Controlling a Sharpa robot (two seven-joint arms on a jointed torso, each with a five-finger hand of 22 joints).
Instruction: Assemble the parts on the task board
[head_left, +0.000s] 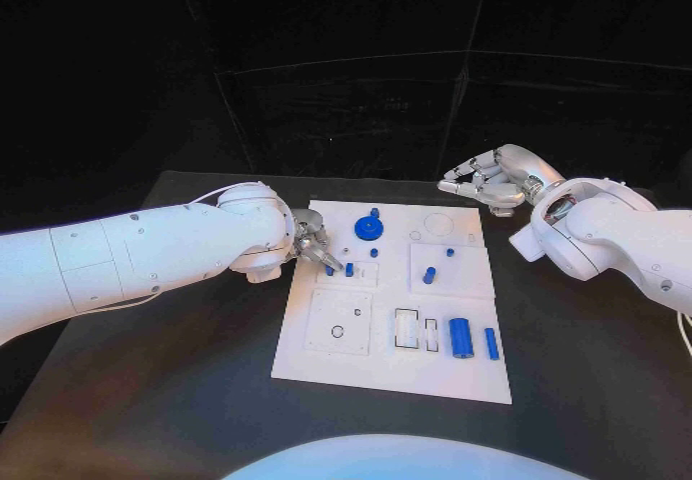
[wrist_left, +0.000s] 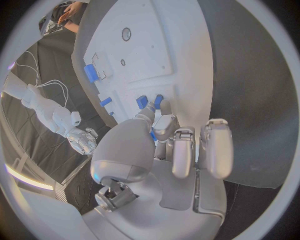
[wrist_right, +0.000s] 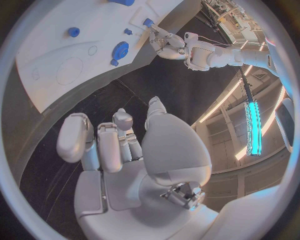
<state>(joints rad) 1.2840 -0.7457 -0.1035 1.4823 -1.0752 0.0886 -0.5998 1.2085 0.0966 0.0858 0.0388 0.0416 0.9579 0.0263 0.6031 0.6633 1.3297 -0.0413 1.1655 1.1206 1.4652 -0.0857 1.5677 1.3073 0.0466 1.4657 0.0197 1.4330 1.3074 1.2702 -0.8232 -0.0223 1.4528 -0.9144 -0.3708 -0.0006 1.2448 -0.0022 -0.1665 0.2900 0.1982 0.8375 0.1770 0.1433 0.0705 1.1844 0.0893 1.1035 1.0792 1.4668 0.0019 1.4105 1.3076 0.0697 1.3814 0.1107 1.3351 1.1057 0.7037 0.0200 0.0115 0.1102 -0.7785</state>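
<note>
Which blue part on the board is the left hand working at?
The small peg beside the left hand, at the task board's left edge; other blue parts lie farther right.

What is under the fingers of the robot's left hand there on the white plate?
The left hand reaches onto the task board, its fingertips at two small blue parts. Whether it grips one cannot be told; the fingers cover part of them.

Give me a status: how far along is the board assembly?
Early to midway, as far as I can tell. Looks done: the round blue knob and a few small blue pegs stand on the white board. In hand: the left hand has its fingertips at a small blue peg by the board's left edge. Left: the blue cylinder and bar lie loose beside empty slots. The right hand hovers off the board, holding nothing.
</note>
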